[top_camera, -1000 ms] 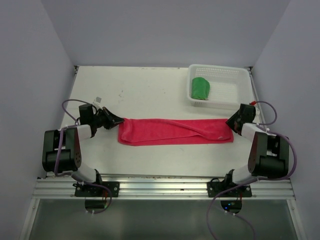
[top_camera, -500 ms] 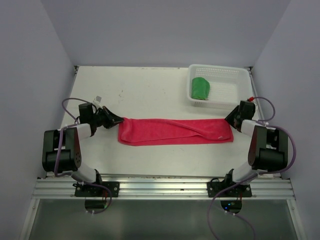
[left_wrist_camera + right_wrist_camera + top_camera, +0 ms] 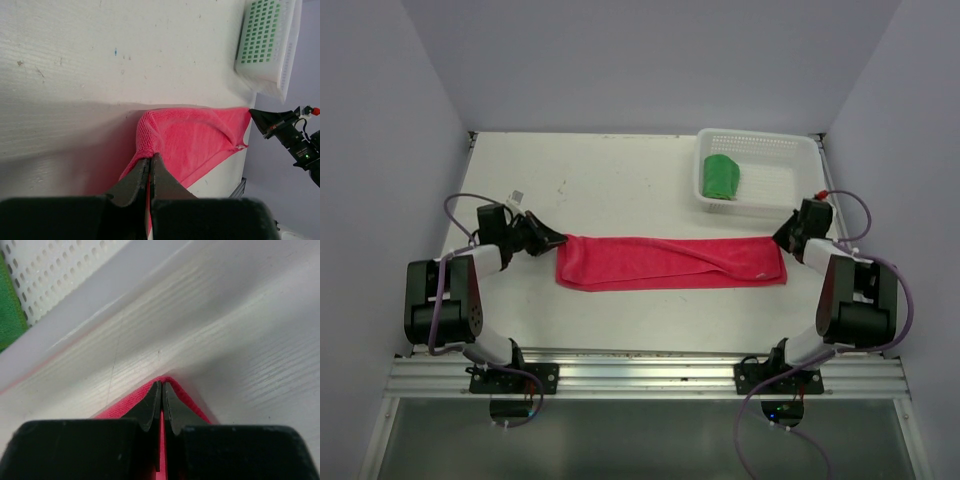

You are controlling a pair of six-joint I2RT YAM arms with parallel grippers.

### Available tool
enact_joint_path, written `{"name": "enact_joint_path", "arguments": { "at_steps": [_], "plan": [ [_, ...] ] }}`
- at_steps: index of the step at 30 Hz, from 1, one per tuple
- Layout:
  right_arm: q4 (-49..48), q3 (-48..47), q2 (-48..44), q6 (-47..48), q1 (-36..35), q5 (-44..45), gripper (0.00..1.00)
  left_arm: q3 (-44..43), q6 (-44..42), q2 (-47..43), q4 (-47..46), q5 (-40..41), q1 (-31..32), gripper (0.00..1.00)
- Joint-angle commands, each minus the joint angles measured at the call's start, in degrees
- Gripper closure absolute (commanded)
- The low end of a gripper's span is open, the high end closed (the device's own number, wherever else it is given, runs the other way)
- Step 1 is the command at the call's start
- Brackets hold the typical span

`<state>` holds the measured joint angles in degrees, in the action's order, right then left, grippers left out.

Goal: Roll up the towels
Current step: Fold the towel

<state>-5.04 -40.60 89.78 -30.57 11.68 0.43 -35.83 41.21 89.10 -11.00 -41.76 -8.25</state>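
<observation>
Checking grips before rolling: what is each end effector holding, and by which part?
Both pinch the pink-red towel: left end effector its left end, right end effector its right end.

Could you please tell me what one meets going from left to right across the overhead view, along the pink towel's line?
left gripper → pink-red towel → right gripper. The basket and green towel lie farther back within the towel's span, so I leave them out.
</observation>
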Motion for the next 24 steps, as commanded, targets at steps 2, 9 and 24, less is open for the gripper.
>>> {"name": "enact_joint_path", "arguments": {
  "at_steps": [2,9,24],
  "plan": [
    [2.0,-3.8,-6.2,1.1,0.3,0.2,1.0,-2.9,-2.6,-2.4,1.6,-0.4,-0.6,1.0],
    [7.6,-5.4,-11.0,1.3,0.2,1.0,1.0,-3.8,-5.2,-5.2,5.0,-0.7,-0.6,1.0],
    [22.6,-9.4,-22.1,0.0,0.4,5.3,1.0,-8.2,-16.3,-16.4,20.3,9.2,-1.2,1.0]
  ]
}}
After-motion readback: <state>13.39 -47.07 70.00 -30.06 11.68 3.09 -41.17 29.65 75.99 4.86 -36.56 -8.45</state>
